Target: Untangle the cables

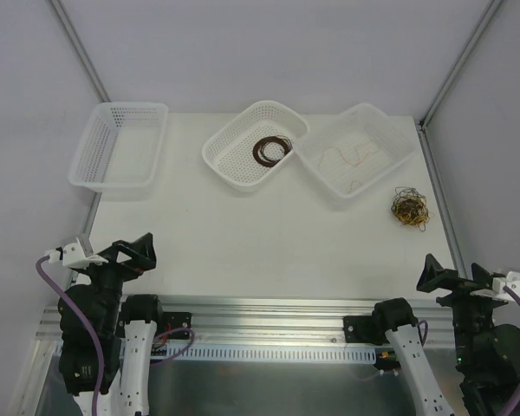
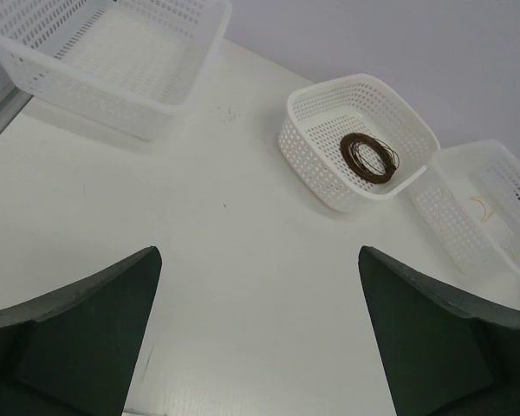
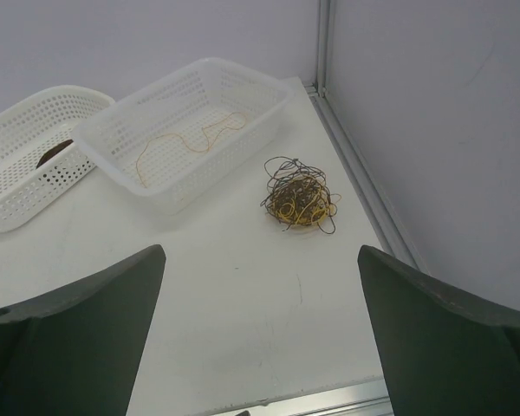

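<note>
The cables (image 1: 409, 208) lie knotted on the table (image 1: 260, 251) at two o'clock, beside the right-hand mesh basket (image 1: 390, 126). The left gripper (image 2: 258, 334) and right gripper (image 3: 258, 334) hang at eight and four, jaws wide, presumably ready to reach in.

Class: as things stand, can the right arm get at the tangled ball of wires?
Probably yes: the tangle lies on bare table ahead of the right fingers, which stand open; nothing lies between.

You are looking at a white table (image 1: 269, 251) that is sitting inside pale grey walls (image 1: 269, 52); slim metal posts (image 1: 80, 48) are rising at the back corners; a slotted aluminium rail (image 1: 269, 309) is running along its near edge; soft, even light is falling everywhere.
</note>
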`<action>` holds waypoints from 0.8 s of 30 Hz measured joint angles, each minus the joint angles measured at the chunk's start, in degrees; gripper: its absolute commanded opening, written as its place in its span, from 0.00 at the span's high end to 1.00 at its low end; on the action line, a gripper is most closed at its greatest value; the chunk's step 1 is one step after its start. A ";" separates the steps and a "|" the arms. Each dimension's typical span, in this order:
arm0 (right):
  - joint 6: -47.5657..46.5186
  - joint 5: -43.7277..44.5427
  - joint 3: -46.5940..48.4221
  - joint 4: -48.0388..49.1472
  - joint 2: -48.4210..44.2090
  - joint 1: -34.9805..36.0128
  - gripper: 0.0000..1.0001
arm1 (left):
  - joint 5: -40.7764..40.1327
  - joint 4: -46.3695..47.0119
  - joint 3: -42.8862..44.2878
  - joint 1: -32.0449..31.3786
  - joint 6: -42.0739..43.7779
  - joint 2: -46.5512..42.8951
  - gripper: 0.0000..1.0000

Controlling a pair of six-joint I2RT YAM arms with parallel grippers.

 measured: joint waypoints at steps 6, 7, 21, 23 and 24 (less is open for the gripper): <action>0.02 -5.62 0.20 -0.76 1.57 0.02 0.00 | 2.32 -0.02 0.00 0.00 -0.42 0.00 0.01; 0.15 -7.17 0.31 -0.94 2.84 0.00 0.01 | 2.84 -0.04 0.00 0.00 -0.48 0.00 0.01; 9.27 -9.73 0.26 1.07 36.79 0.02 0.01 | 11.58 -0.52 -5.53 0.00 -3.13 -0.02 0.01; 11.10 -7.63 1.11 1.70 43.80 -0.31 0.00 | 11.93 -0.63 -6.29 0.00 -3.41 -0.02 0.01; 12.07 -6.82 1.95 1.99 47.28 -1.07 0.01 | 12.20 -0.76 -6.62 0.00 -3.48 -0.02 0.01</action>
